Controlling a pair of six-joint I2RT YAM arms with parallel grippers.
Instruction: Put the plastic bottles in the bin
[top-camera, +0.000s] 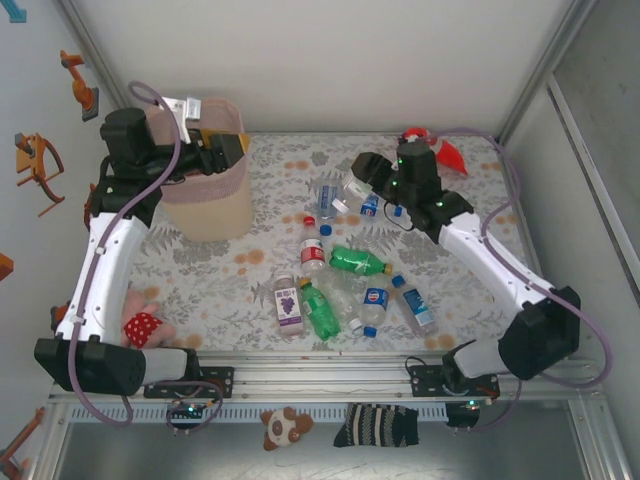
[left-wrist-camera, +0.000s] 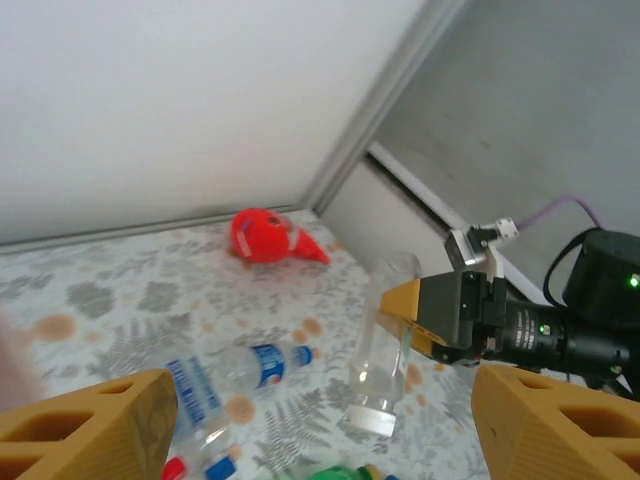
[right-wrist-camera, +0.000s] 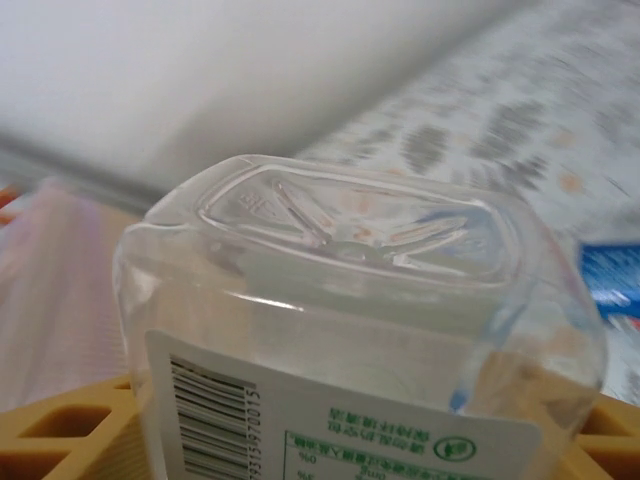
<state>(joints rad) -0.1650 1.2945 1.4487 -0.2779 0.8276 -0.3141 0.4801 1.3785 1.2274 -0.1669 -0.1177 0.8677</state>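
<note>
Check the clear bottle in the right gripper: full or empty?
Empty, it seems: the clear bottle held by the right gripper shows no liquid, and the tablecloth shows through it.

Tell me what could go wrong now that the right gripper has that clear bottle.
1. The right gripper pinches the clear bottle by its smooth, thin walls; it may slip or twist out during the carry.
2. The bin stands far across the table, and the left gripper hangs open by its rim; the two grippers could clash there.
3. Loose bottles lie in between; a low carry may scatter them.
</note>
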